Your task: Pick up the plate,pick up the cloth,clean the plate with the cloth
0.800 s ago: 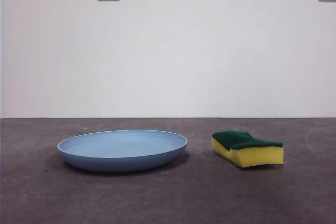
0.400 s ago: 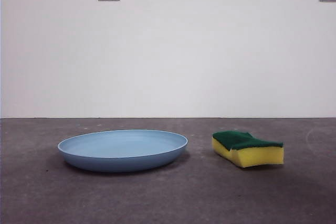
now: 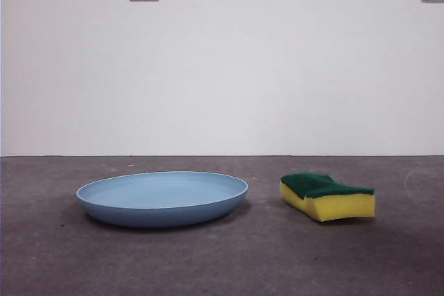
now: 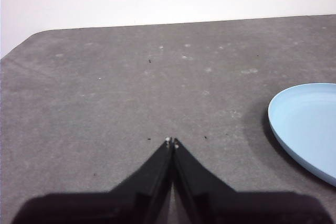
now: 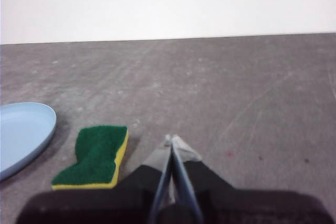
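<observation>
Closed right gripper (image 5: pixel 171 139) jaws sit near cloth (image 5: pixel 95 156), apart.

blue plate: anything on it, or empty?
Empty. The shallow round light-blue plastic plate lies flat on the grey table, its inside bare; the yellow-and-green sponge sits apart beside it.

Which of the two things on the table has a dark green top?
The sponge, the thick yellow block with a green scouring layer on top, lying apart from the plate. The plate is plain light blue all over.
</observation>
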Available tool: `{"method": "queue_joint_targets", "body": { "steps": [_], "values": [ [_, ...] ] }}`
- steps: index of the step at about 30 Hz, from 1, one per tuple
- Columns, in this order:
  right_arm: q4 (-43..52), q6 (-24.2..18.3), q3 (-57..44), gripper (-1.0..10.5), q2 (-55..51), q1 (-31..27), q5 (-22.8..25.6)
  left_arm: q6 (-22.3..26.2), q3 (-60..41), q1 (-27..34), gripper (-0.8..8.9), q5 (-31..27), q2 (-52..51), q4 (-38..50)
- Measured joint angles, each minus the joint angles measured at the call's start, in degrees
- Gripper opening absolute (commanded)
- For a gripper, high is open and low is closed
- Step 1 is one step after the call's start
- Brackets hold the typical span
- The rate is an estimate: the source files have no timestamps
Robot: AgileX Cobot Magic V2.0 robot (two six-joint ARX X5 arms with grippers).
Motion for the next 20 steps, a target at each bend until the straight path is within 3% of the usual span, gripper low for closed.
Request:
{"method": "queue_joint_targets", "body": {
  "steps": [10,20],
  "values": [
    [-1.44,4.55,-0.68,0.0,0.00,-0.13,0.13,0.00,0.00,0.00,-0.02,0.00,0.00,0.00],
    [-1.44,5.70,-0.68,0.0,0.00,-0.13,0.17,0.00,0.00,0.00,-0.02,0.00,0.00,0.00]
  ]
}}
